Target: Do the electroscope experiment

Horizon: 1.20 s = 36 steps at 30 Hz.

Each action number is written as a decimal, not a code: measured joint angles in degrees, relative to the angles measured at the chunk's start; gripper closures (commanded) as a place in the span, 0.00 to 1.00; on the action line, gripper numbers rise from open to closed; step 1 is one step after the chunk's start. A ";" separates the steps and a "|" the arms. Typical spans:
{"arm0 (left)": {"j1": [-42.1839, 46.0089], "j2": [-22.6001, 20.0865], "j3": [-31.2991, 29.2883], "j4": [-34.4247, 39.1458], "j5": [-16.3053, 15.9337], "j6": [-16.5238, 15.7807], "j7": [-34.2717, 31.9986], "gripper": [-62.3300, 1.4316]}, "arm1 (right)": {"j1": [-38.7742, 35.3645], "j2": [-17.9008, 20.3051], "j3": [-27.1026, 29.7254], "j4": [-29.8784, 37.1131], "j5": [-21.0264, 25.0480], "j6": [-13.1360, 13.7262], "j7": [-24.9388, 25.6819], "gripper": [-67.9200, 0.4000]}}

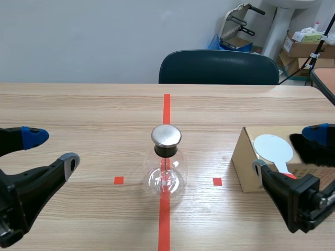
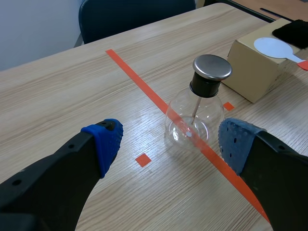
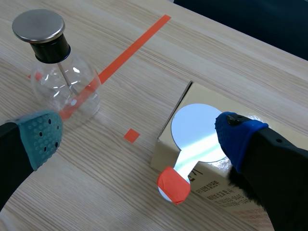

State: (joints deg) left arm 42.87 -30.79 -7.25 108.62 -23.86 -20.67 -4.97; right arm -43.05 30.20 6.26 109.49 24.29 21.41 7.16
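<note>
The wooden desk [image 1: 78, 110] carries everything, and a dark chair [image 1: 218, 67] stands at its far edge, well beyond both arms. A cardboard box [image 1: 244, 166] sits on the desk directly below the right end effector [image 3: 139, 137]. This end effector is spread wide and grips nothing. Its blue-padded finger hangs above the box top and its grey-green-padded finger is out over bare desk.

The left end effector [image 2: 171, 142] is only partly open and empty, low over the desk and well apart from the box.

The electroscope, a round glass flask [image 1: 165, 172], stands upright on the tape line. It is just ahead of the gap between the left end effector's fingers, and ahead of the right end effector's grey-green-padded finger. A black stopper closes its neck under a flat metal cap [image 1: 166, 135], and a thin rod runs down inside the glass.

A patch of black fuzzy cloth [image 1: 314, 149] lies on the box top beside the right end effector's blue-padded finger.

A white paddle [image 3: 195, 127] lies flat on the box next to that same finger. Whether pad and disc touch I cannot tell. The paddle's red-taped handle end [image 3: 173, 185] juts past the box edge, between the right end effector's fingers.
</note>
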 measured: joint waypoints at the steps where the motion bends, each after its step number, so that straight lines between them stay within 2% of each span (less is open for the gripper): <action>1: 0.00 0.00 0.00 0.00 -0.02 0.00 0.50 0.29 | 0.00 0.00 0.00 0.00 0.00 0.00 -0.90 0.00; 17: 0.00 0.00 0.00 0.00 -0.02 0.00 0.63 0.29 | -0.02 0.00 0.00 0.00 -0.04 0.00 -1.09 0.00; 22: 0.00 0.00 0.00 0.00 -0.02 0.00 0.61 0.29 | -0.02 0.00 0.00 0.00 -4.00 0.02 0.42 0.00; 25: 0.00 0.00 0.00 0.00 -0.02 0.00 0.59 0.29 | -0.46 0.00 0.04 0.52 -11.26 0.94 2.01 0.00; 29: -0.02 0.00 0.00 0.00 0.00 0.00 0.59 0.29 | -3.93 0.00 0.04 3.02 -27.21 0.68 4.90 0.00; 30: -0.02 0.00 0.00 0.00 0.00 0.00 0.59 0.29 | -5.11 0.00 0.04 3.61 -30.86 -0.63 6.08 0.00; 33: -0.02 -0.20 0.20 0.00 -0.02 0.02 0.39 0.29 | -9.57 -0.48 0.07 4.52 -44.65 -10.34 10.60 0.00; 36: -0.26 -2.05 2.08 0.00 -0.02 0.00 0.28 0.29 | -13.88 -3.74 0.22 4.52 -59.36 -17.49 13.84 0.00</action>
State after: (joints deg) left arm 42.61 -32.84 -5.17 108.62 -23.88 -20.67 -4.69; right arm -56.93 26.46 6.48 114.02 -35.07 3.92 20.99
